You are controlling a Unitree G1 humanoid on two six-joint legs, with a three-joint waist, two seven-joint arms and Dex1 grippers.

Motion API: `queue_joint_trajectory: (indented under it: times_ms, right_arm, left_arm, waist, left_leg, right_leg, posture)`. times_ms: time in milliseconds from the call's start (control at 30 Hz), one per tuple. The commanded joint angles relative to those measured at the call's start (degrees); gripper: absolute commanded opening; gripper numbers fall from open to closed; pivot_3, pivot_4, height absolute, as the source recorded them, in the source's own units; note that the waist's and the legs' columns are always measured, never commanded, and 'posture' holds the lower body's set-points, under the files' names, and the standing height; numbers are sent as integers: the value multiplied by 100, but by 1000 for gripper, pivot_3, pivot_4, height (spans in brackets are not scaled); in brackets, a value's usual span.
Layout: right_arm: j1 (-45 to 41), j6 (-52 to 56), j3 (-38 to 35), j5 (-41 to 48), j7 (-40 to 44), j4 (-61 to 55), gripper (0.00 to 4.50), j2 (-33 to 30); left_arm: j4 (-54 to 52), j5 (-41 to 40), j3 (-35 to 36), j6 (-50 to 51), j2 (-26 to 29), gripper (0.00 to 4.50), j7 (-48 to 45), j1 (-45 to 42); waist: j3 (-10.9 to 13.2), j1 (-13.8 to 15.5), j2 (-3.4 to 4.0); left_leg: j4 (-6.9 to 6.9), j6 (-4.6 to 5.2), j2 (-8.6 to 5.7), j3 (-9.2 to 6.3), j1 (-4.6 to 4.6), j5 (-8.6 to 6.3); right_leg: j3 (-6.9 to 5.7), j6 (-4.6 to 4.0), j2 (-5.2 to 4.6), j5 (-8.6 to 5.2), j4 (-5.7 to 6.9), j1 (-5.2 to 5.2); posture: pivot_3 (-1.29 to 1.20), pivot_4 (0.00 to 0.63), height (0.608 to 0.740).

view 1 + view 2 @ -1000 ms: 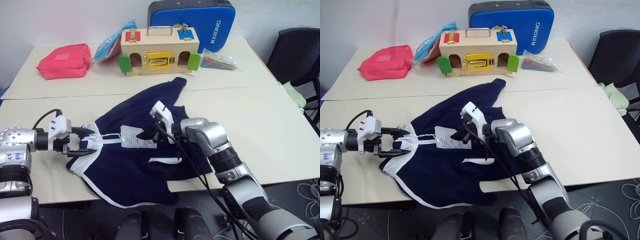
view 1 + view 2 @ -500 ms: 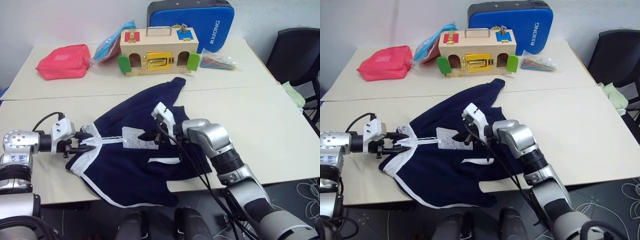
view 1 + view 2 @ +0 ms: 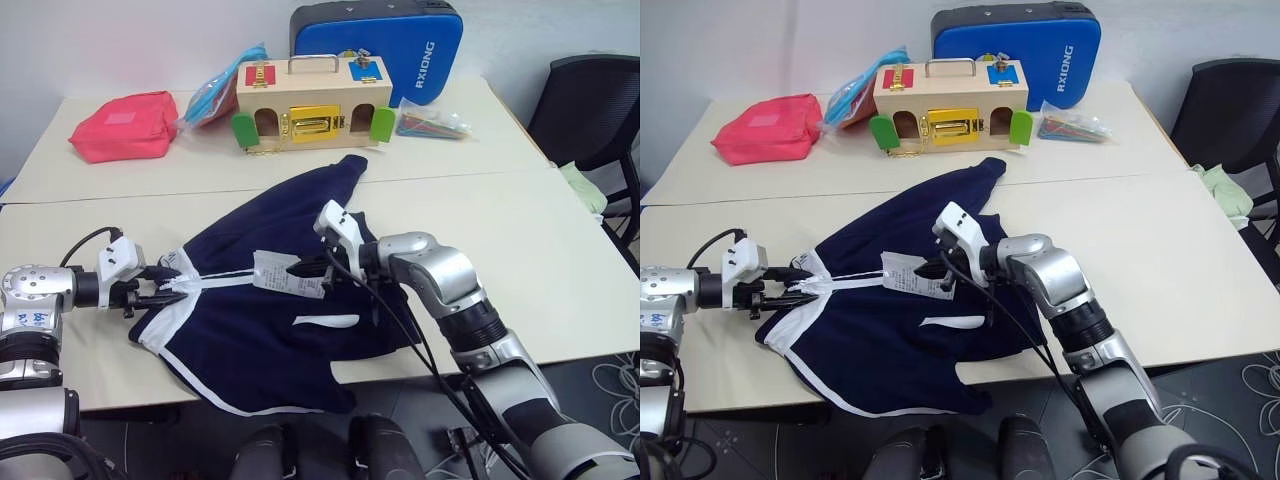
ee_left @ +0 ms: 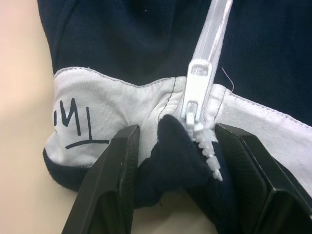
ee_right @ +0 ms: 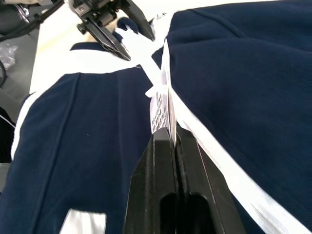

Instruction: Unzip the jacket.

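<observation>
The navy jacket [image 3: 250,340] lies spread on the near table, its white collar toward my left arm. My left gripper [image 3: 172,290] is shut on the collar's edge, and its fingers [image 4: 122,161] pinch the folded fabric right by the white zipper slider [image 4: 197,83]. The white zipper [image 3: 225,281] runs from there across the jacket's front. My right gripper [image 3: 303,268] is over the middle of the jacket, shut on the paper hang tag [image 3: 280,275]. In the right wrist view the tag [image 5: 160,112] sticks out from between the closed fingertips [image 5: 161,139].
At the back stand a wooden latch box [image 3: 300,105], a blue hard case [image 3: 400,45], a red pouch [image 3: 120,125], a plastic bag [image 3: 215,90] and a packet of coloured sticks [image 3: 430,122]. A black chair [image 3: 590,100] is at the right. One sleeve of the jacket hangs over the table's front edge [image 3: 110,385].
My left gripper has gone from open around the collar to clamped on it, sinking slightly. The right gripper and the hang tag have shifted a little to the right.
</observation>
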Motion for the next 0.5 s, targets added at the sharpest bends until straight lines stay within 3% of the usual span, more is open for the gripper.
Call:
queue_joint_trajectory:
  times_ms: [33, 167, 500]
  right_arm:
    - [-127, -277, -128, -44, -35, 117, 0, -11]
    - [-108, -508, -174, -141, -42, 336, 0, -133]
    - [-331, -1079, -586, -242, 286, 871, 0, -1157]
  left_arm:
    - [220, 207, -109, 162, 75, 2493, 68, 284]
    - [141, 186, -93, 195, 78, 2493, 67, 363]
    - [-192, 44, 34, 300, 28, 2493, 95, 633]
  waist:
    - [0, -1, 0]
    - [0, -2, 0]
    - [0, 8, 0]
  left_leg:
    - [-1, 0, 0, 1, 1, 0]
    - [-1, 0, 0, 3, 1, 0]
    - [-2, 1, 0, 5, 1, -1]
  right_leg:
    - [0, 0, 0, 0, 0, 0]
    - [-1, 0, 0, 0, 0, 0]
    - [3, 0, -4, 0, -4, 0]
  posture:
    - [0, 150, 740]
    - [0, 150, 740]
    - [0, 150, 740]
